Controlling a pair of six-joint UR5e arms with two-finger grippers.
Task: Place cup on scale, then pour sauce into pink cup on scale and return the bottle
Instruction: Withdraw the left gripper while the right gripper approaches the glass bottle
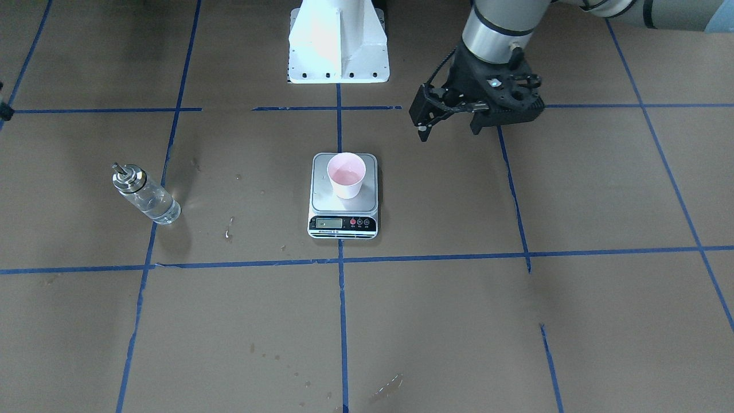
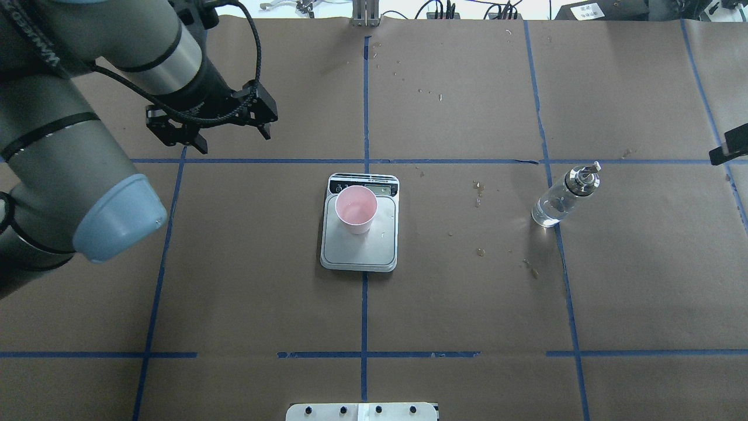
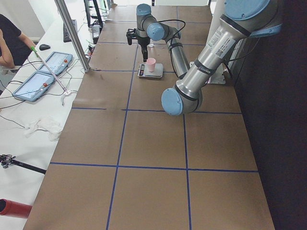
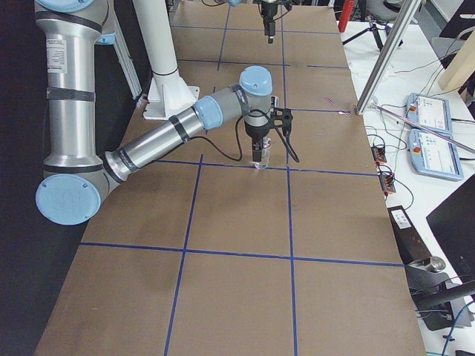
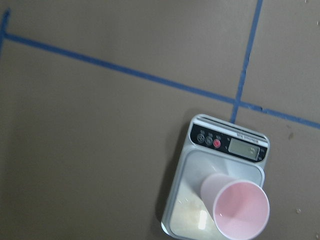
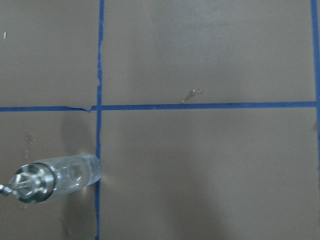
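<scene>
Now cup [image 1: 346,175] upright on scale [image 1: 343,201]; left gripper [image 1: 449,131] spread, empty, well aside; right gripper [image 4: 259,148] apparently near bottle [image 1: 148,198], open.

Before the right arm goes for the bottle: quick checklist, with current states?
1. Cup upright on the scale platform: ok.
2. Left gripper off to the side of the cup, fingers open, holding nothing: ok.
3. Bottle standing upright on the table, cap on, nothing touching it: ok.
4. Right gripper open and lined up with the bottle: open, but not lined up yet. The overhead view shows only a sliver at its edge. In the right wrist view the bottle sits low and to the left.
5. Scale display zeroed: cannot tell, digits too small.
6. Cup empty: cannot tell.
</scene>
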